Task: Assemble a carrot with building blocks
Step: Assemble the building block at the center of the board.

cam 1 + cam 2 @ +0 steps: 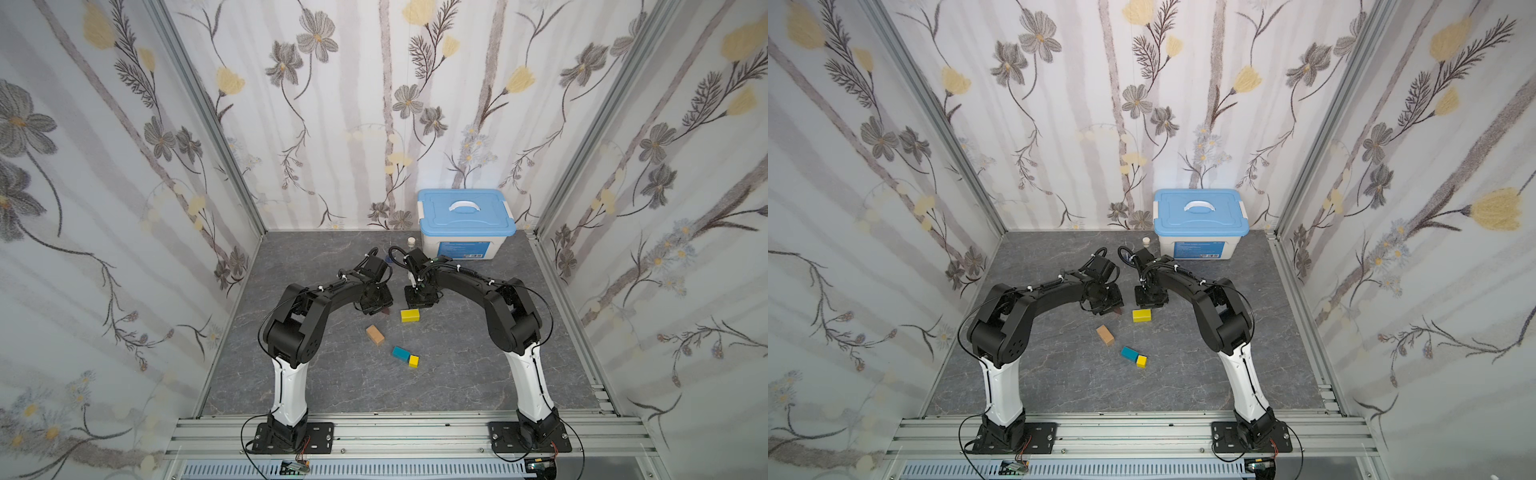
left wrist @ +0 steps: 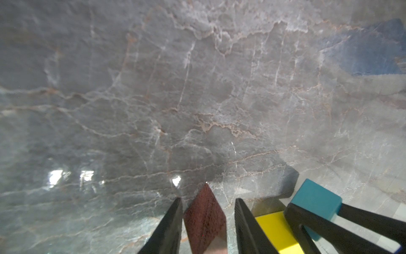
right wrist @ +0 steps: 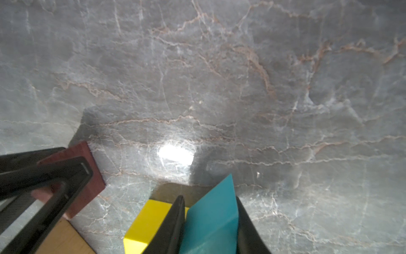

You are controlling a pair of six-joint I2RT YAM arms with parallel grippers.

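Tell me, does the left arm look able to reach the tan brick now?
Probably yes: the tan brick lies free, close to the left gripper, with nothing between. But the maroon wedge sits between its jaws.

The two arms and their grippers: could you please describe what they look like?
The left arm and right arm match: white lower segments, black upper links and joints, thin black cables fastened with white ties, each on a black base plate. The left gripper and right gripper have slim, black, tapering jaws.
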